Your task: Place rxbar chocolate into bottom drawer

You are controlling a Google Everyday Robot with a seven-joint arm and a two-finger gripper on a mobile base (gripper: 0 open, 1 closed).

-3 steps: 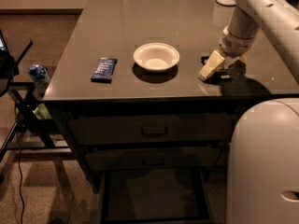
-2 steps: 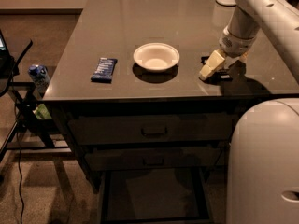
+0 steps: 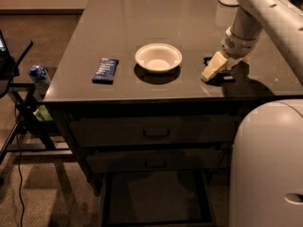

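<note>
Black bar (image 3: pixel 226 76) lies on the desk (image 3: pixel 142 13) at right, under your gripper (image 3: pixel 220 72); you cannot tell if it's held. Drawer (image 3: pixel 156 197) is open, with no bar in it yet.

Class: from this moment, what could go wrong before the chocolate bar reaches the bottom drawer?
1. The gripper sits low on the rxbar chocolate, a flat bar on the dark countertop; the grasp may slip.
2. The open bottom drawer lies well below, past the countertop edge; an early release could miss it.
</note>
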